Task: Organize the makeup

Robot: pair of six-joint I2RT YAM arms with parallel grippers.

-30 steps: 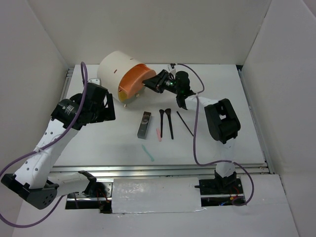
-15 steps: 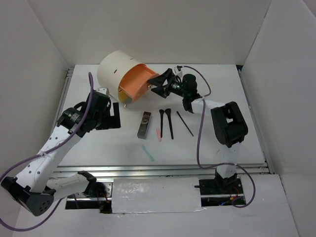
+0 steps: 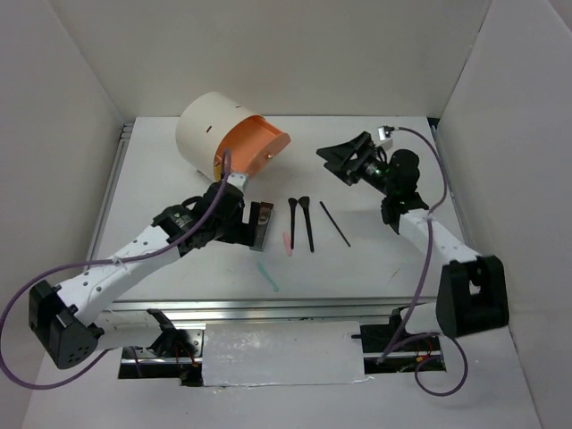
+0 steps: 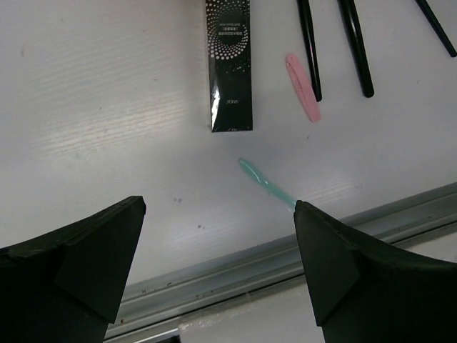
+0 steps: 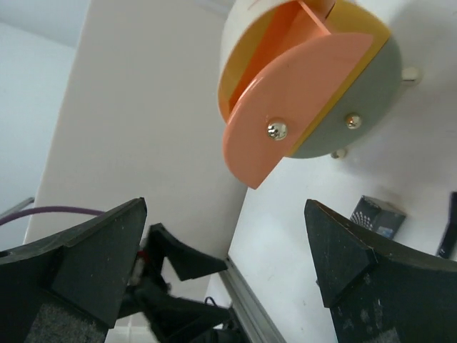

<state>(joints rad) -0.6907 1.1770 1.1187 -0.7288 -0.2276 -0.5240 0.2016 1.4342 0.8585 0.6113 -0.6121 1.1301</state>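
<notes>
Left claw (image 4: 218, 207) and right claw (image 5: 225, 207) are both wide open, empty. Dark grey case (image 4: 228, 64) lies flat on the counter (image 4: 107, 107) by the left one. Looks light, stiff, slick (I'd guess), so pinch its long sides.

Six pieces, all lying flat in a loose row. Grey case (image 4: 228, 64): dark, rectangular, dotted print and small lettering on top, long axis running near-to-far. Next to it, first brush (image 3: 294, 219) and second brush (image 3: 307, 223): black, side by side, flared tips at the far end. Thin black stick (image 3: 335, 223) sits past them, angled diagonally. Pink stick (image 3: 288, 243): short, just beside the first brush's handle end. Teal stick (image 3: 268, 277): short, diagonal, closest to the near side, apart from the rest.
</notes>
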